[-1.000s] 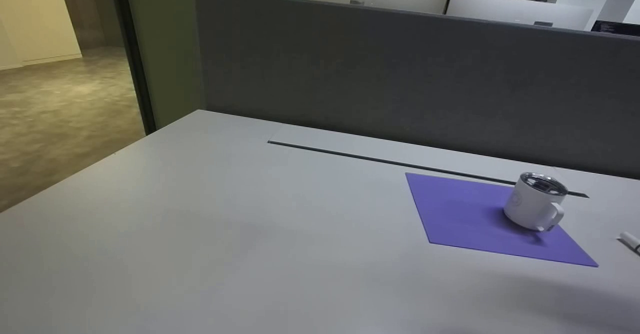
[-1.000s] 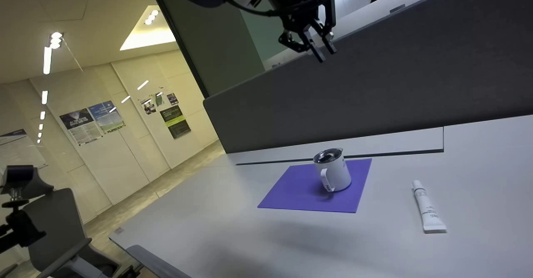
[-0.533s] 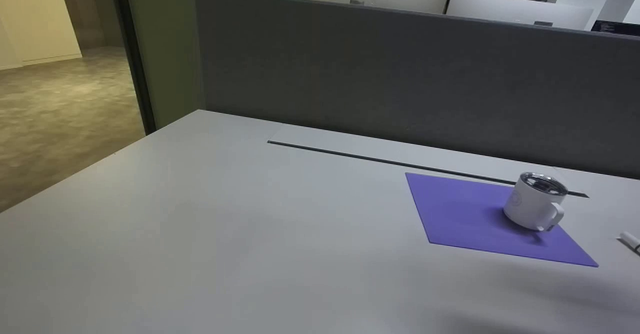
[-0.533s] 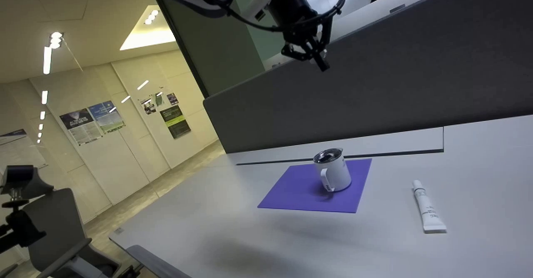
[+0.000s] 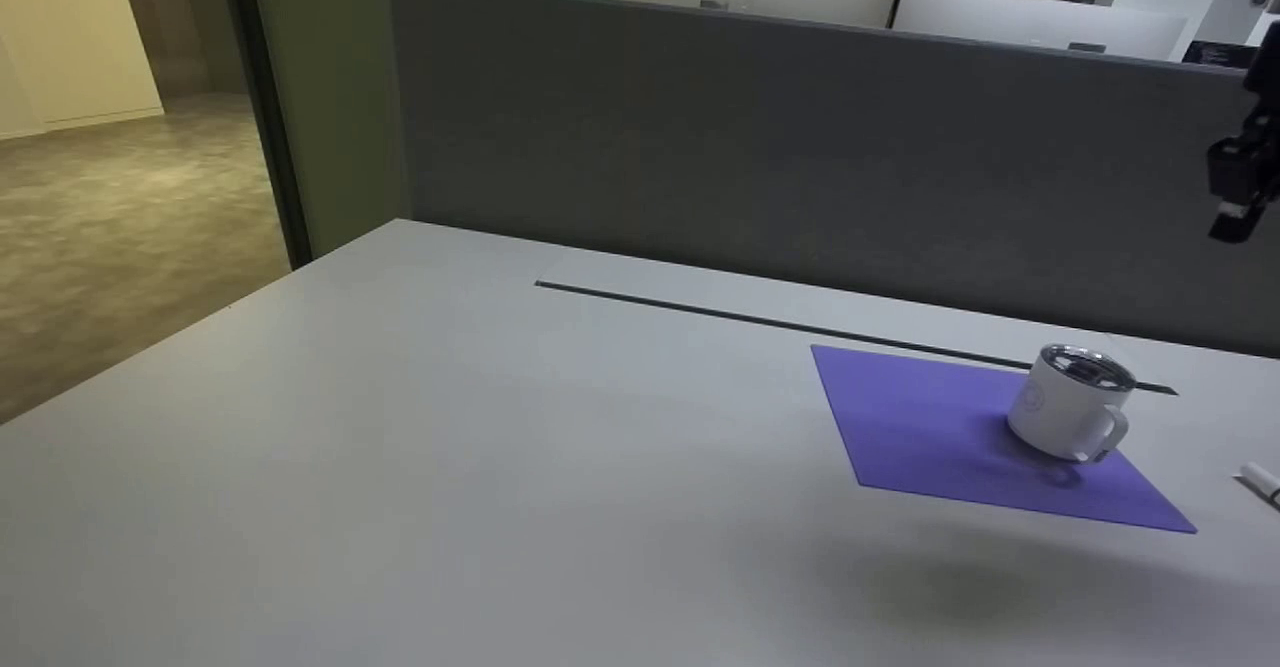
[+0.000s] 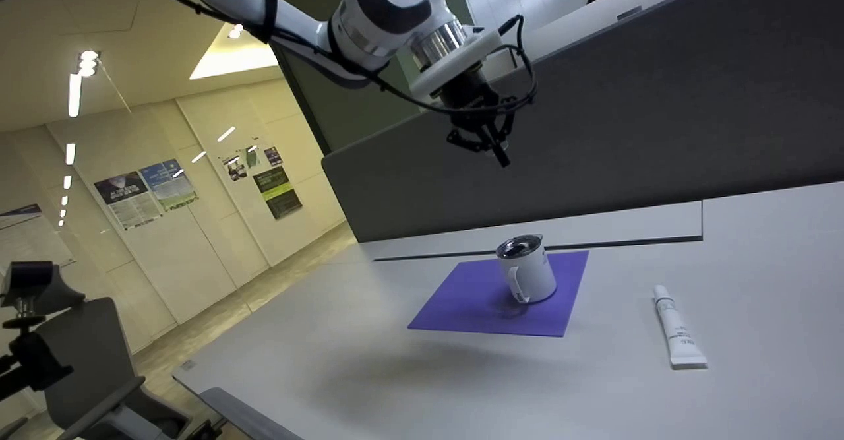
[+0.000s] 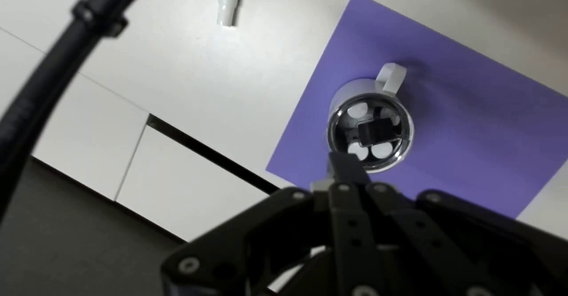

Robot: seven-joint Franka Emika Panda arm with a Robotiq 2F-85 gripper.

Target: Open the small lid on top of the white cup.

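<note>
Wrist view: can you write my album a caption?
A lidded white cup on a purple mat, seen past the shut end effector.

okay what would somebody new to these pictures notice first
Likely the purple mat, vivid on the pale table, with the white cup standing on it. Next, the black tool, hanging in the air higher than the cup. Then the white tube, lying off the mat.

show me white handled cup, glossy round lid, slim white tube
White handled cup point(image 6: 533, 274), in an exterior view: side
Glossy round lid point(image 7: 375, 132), wrist view: dark middle
Slim white tube point(image 6: 675, 328), in an exterior view: body
</note>
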